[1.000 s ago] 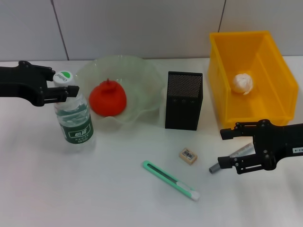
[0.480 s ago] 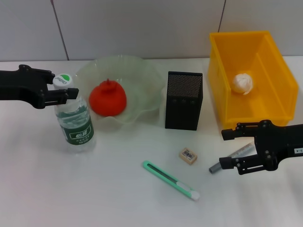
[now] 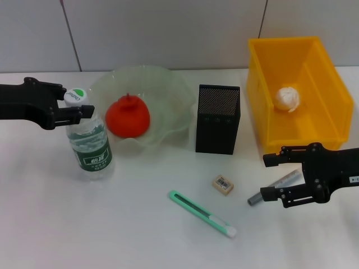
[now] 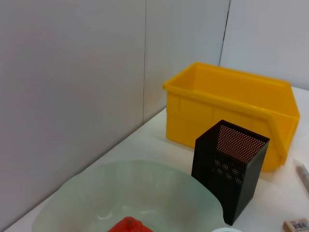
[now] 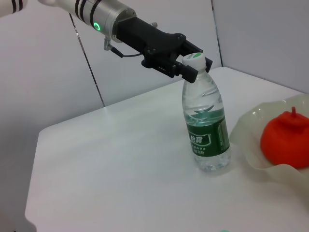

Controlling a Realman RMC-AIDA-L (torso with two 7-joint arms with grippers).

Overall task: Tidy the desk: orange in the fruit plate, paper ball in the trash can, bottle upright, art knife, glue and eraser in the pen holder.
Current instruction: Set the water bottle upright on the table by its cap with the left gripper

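The bottle (image 3: 90, 143) stands upright on the table left of the fruit plate (image 3: 168, 89). My left gripper (image 3: 77, 99) is shut on its neck just under the white cap, also seen in the right wrist view on the bottle (image 5: 206, 130). The orange (image 3: 128, 117) lies in the plate. The paper ball (image 3: 287, 98) is in the yellow bin (image 3: 331, 73). The grey glue (image 3: 287, 179) lies on the table below my open right gripper (image 3: 266, 177). The eraser (image 3: 222, 184) and green art knife (image 3: 202, 213) lie in front of the black pen holder (image 3: 217, 119).
The pen holder (image 4: 229, 174) stands between the plate (image 4: 145, 188) and the yellow bin (image 4: 227, 106), close to the back wall. White table surface stretches along the front left.
The left gripper and the bottle have shifted slightly downward together. The right gripper has stayed in place above the glue.
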